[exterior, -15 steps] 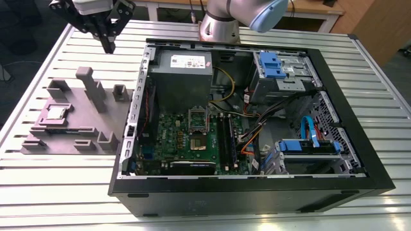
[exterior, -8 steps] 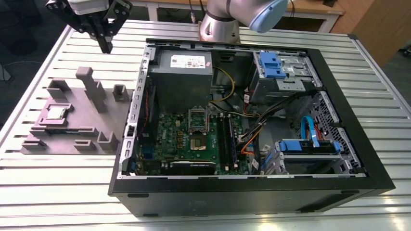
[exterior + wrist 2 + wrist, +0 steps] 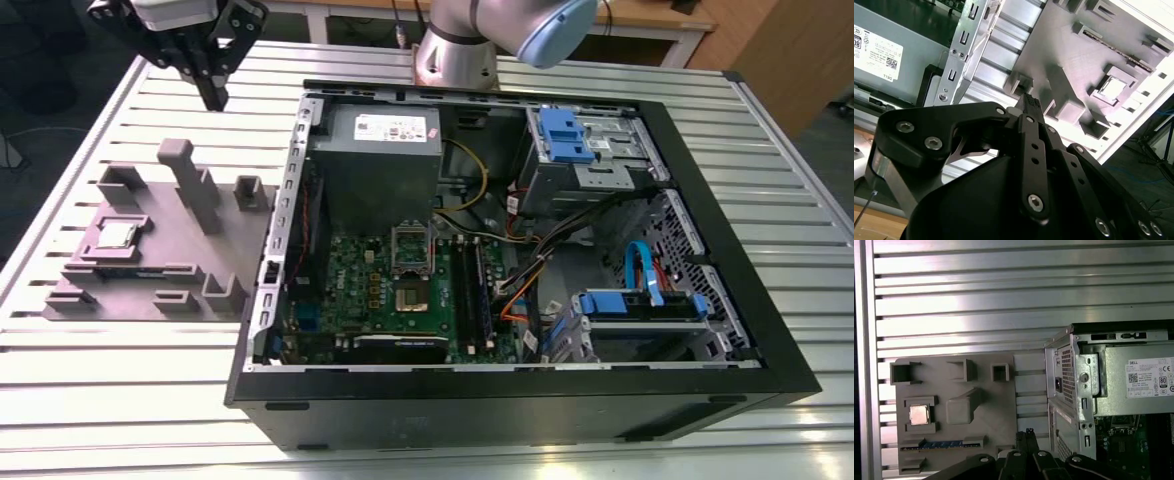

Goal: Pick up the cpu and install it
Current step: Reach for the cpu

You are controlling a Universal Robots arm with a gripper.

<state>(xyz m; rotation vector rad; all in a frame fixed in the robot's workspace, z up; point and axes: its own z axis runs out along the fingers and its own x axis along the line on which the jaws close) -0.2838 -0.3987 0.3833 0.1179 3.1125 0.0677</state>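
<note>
**Closed gripper hangs high, well apart from the chip in its holder**

Exterior view: The gripper (image 3: 214, 98) hangs above a slatted metal table (image 3: 80, 380), its two black fingers pressed together and pinching nothing. Under it, and reaching towards the camera, lies a grey holder (image 3: 174, 270) with raised blocks. The cpu (image 3: 118, 235), a small square chip with a silvery top, sits flat in a pocket of that holder. From the gripper it lies lower, nearer the camera and a little towards the exterior view's left, well apart. The open computer case (image 3: 534, 400) lies on the gripper's other side, towards the exterior view's right. Being square, the chip has no long axis to line up with.

Second wrist view: The gripper (image 3: 1030, 101) tapers to one closed tip. The cpu (image 3: 1114, 87) lies beyond the tip and off to one side, across the holder (image 3: 1074, 55), with a raised block between them.

First wrist view: Looking down, the gripper (image 3: 1027, 432) is over the holder (image 3: 999, 405) edge nearest the computer case (image 3: 1074, 385). The cpu (image 3: 919, 415) rests in its pocket on the side away from the case, well apart from the fingertips.
</note>
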